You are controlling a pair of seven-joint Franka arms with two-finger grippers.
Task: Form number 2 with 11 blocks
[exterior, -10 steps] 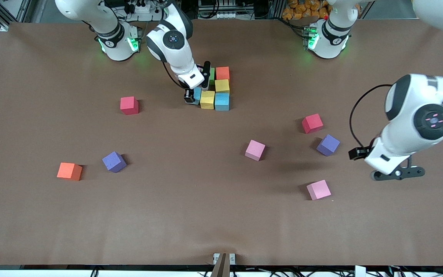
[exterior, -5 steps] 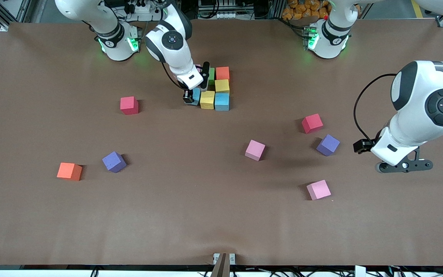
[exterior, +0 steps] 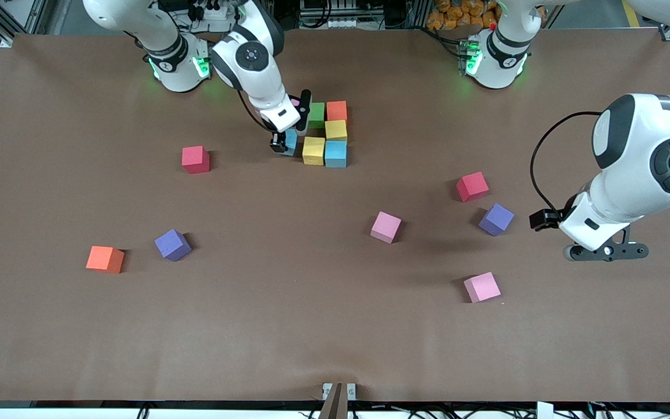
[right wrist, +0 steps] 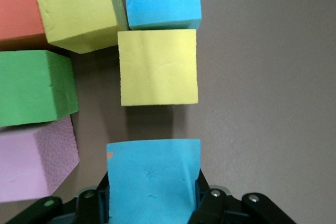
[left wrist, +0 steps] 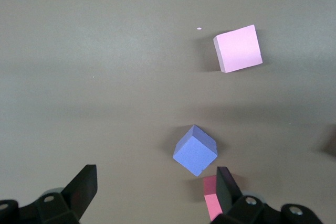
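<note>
High front camera faces the arms; wrist cameras look straight down, close.

Right gripper (exterior: pixel 284 141), clamped on a blue block (exterior: pixel 290 141), shifts away from the yellow block (exterior: pixel 313 151), opening a gap. Left gripper (exterior: pixel 605 251) hovers almost still, high above the table.

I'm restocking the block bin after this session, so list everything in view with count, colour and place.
cluster blocks: six; pink, green, orange, two yellow, one light blue; grouped between the two arm bases
held block: one, light blue, in the right gripper beside the cluster
red blocks: two, loose, one toward each end of the table
purple blocks: two, loose
pink blocks: two, loose, nearer the front camera
orange block: one, loose
table: one, brown
right gripper: shut on held block
left gripper: open, above a purple block
</note>
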